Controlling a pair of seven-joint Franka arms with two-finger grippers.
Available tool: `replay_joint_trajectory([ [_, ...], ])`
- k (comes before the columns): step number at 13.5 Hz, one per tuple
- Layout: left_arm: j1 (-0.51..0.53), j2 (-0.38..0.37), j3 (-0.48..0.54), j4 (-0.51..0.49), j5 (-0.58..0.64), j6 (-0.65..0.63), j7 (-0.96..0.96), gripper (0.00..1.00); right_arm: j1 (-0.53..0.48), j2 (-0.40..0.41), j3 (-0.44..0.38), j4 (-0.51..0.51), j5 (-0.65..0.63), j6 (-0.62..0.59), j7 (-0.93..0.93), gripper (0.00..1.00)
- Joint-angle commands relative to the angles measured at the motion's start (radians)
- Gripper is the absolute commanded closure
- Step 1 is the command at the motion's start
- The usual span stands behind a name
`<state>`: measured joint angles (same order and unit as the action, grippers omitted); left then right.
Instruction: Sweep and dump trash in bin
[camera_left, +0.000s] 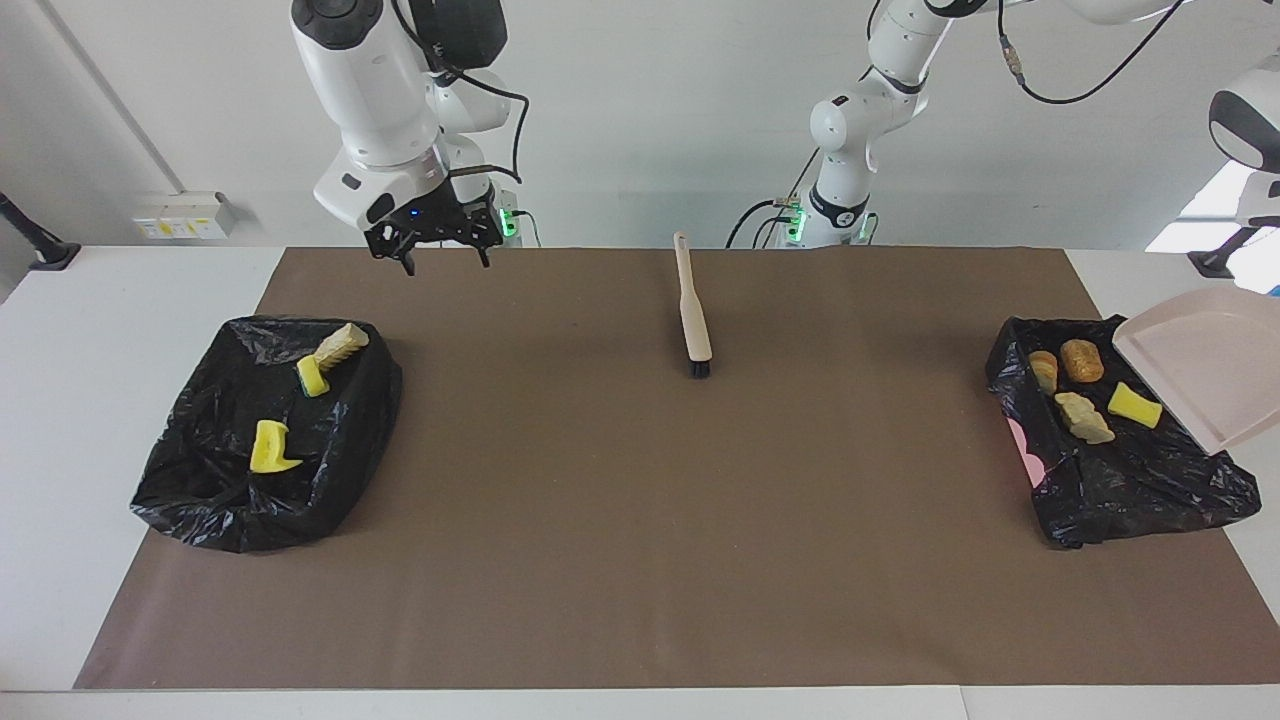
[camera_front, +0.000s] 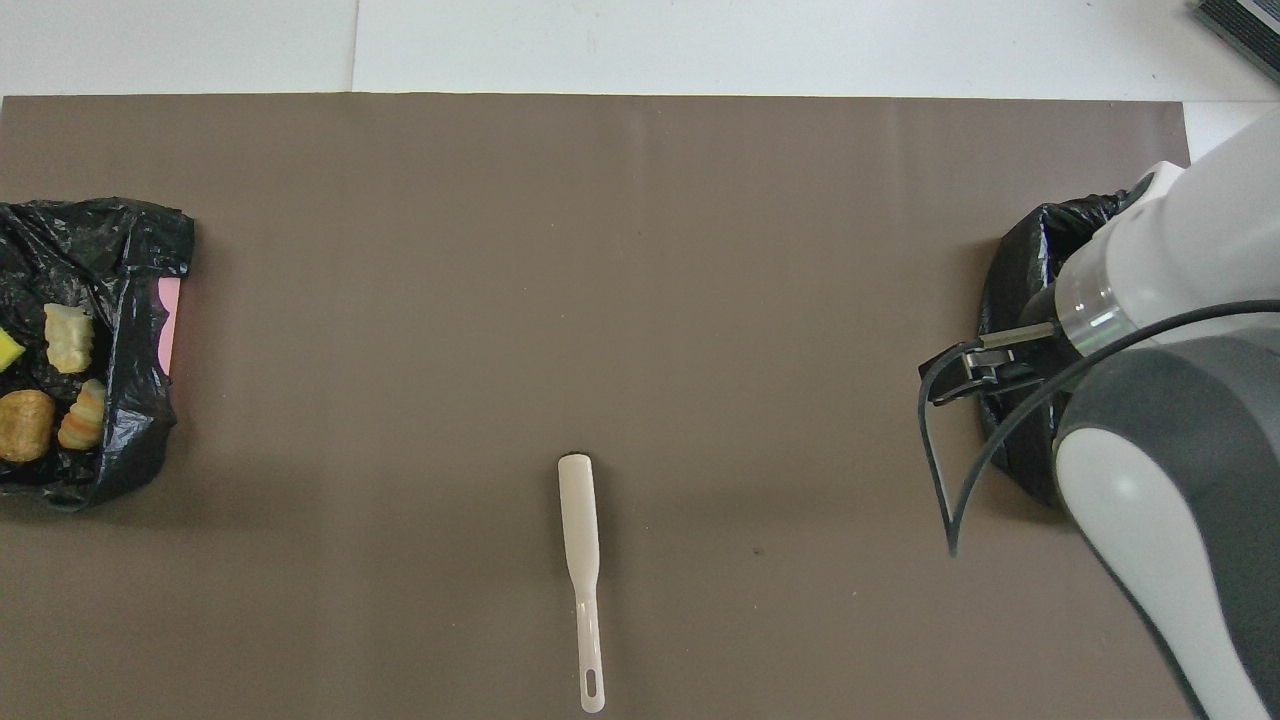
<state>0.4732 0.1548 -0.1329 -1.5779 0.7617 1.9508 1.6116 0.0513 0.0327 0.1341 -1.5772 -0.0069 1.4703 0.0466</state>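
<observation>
The left gripper is cut off at the frame edge; by the tilted dustpan (camera_left: 1205, 375) above the bin (camera_left: 1120, 470) at its end, it is clamped on the dustpan. Four pieces of trash (camera_left: 1084, 415) lie in that bin (the overhead view crops one). The right gripper (camera_left: 436, 252), jaws wide, hangs near the other bin (camera_left: 240, 500). The brush (camera_left: 692, 320) lies between the bins.

right gripper (camera_left: 437, 248) raised, jaws spread — left arm's gripper out of view.
</observation>
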Motion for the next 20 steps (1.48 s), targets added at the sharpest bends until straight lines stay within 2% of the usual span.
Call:
replay_joint_trajectory([
  [1, -0.027, -0.026, 0.012, -0.007, 0.012, 0.020, -0.015, 1.00, -0.060, -0.004, 0.010, 0.002, -0.031, -0.005, -0.102, 0.00],
  [3, -0.027, -0.040, 0.010, 0.013, -0.051, -0.004, -0.010, 1.00, -0.114, -0.004, 0.012, 0.002, -0.033, -0.001, -0.125, 0.00],
  [5, -0.030, -0.049, -0.003, 0.056, -0.161, -0.099, -0.015, 1.00, -0.162, -0.004, 0.010, -0.001, -0.036, 0.091, -0.119, 0.00],
  [9, -0.036, -0.149, -0.089, 0.062, -0.320, -0.294, -0.119, 1.00, -0.212, 0.004, 0.004, 0.002, -0.044, 0.142, -0.113, 0.00],
  [11, -0.034, -0.159, -0.128, 0.061, -0.407, -0.387, -0.259, 1.00, -0.225, 0.003, -0.005, 0.009, -0.076, 0.140, -0.078, 0.00],
  [13, -0.034, -0.179, -0.128, 0.044, -0.554, -0.466, -0.442, 1.00, -0.219, -0.010, -0.005, 0.051, -0.114, 0.121, -0.027, 0.00],
  [15, -0.045, -0.214, -0.129, -0.005, -0.662, -0.495, -0.652, 1.00, -0.219, -0.045, -0.002, 0.052, -0.111, 0.108, -0.027, 0.00],
  [18, -0.157, -0.288, -0.129, -0.126, -0.735, -0.471, -0.983, 1.00, -0.219, -0.051, -0.002, 0.049, -0.073, 0.038, -0.022, 0.00],
  [20, -0.281, -0.304, -0.128, -0.194, -0.759, -0.425, -1.169, 1.00, -0.225, -0.068, -0.010, 0.029, -0.050, 0.025, -0.014, 0.00],
])
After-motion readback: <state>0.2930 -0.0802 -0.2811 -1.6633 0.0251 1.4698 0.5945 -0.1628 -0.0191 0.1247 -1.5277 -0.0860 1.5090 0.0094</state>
